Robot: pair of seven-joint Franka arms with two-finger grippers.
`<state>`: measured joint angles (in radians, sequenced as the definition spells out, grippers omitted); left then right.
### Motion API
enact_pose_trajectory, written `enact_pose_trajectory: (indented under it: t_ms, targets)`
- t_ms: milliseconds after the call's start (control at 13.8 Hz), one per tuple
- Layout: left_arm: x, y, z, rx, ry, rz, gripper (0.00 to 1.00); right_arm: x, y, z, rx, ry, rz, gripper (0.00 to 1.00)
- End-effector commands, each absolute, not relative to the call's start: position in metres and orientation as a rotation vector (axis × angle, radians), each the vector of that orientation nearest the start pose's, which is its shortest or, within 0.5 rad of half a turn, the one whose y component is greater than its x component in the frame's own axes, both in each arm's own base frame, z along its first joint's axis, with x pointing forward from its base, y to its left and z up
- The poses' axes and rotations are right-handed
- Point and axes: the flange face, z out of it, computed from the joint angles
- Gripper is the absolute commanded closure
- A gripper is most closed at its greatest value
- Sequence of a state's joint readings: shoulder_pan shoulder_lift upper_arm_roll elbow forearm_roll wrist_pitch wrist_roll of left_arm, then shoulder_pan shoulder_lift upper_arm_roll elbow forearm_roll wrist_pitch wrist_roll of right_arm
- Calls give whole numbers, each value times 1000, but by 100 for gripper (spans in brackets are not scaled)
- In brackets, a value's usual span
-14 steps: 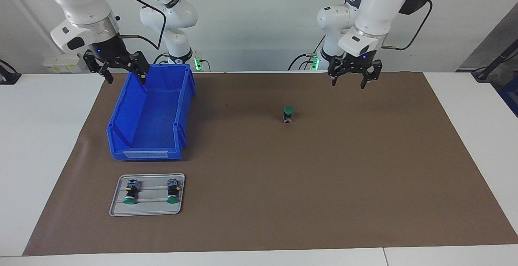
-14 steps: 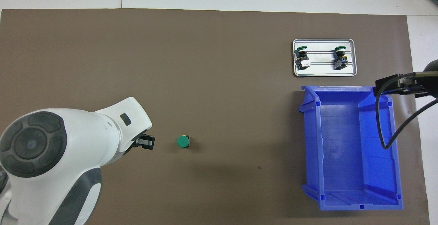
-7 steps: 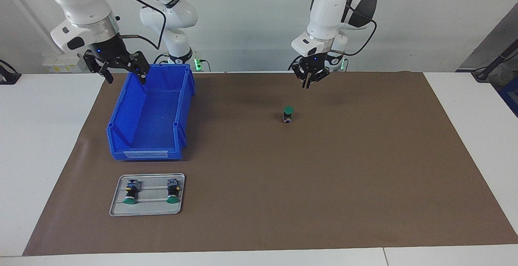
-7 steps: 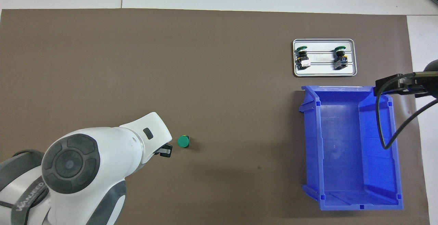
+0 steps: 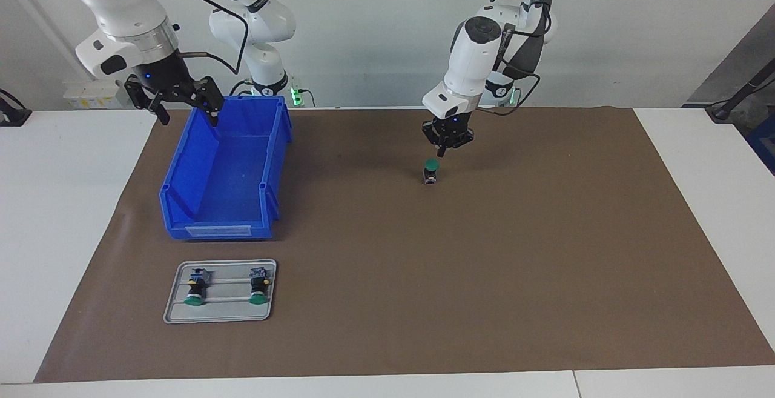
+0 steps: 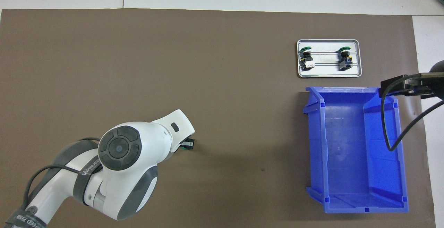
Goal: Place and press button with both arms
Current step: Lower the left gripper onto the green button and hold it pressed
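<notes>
The left arm's black two-finger hand (image 5: 444,153), fingertips together, hangs just over the green-capped push-button (image 5: 430,171) standing upright mid-worktop. The right hand (image 5: 183,109) waits, fingers apart, over the blue plastic bin (image 5: 225,222). Grey lettering on the left arm reads "WANJEED".

A small green-capped button (image 5: 430,171) stands upright on the brown mat (image 5: 484,252), cap up, mid-table toward the left arm's end; black barrel below the cap.

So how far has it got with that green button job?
Placing looks done: one green-capped push button stands upright on the brown mat. In hand: the left gripper, fingers shut, is just above its cap. Left: the press itself. The right gripper waits open over the empty blue plastic bin; two more buttons lie on the grey tray.
</notes>
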<state>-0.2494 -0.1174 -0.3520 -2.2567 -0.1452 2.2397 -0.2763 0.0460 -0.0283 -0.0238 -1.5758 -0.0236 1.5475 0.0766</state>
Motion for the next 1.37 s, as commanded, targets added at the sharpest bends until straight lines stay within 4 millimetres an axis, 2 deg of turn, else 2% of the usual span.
enact_pose_trajectory:
  t_ms: [0,361,1301]
  targets:
    - [410,-301,407,-3238,372,-87,95,537,9,636,-3142,109,10,0]
    - [401,-298,386,-3234,381,-98,94,537,9,636,-3142,109,7,0]
    - [402,-297,372,-3244,394,-146,91,537,9,636,-3142,109,10,0]
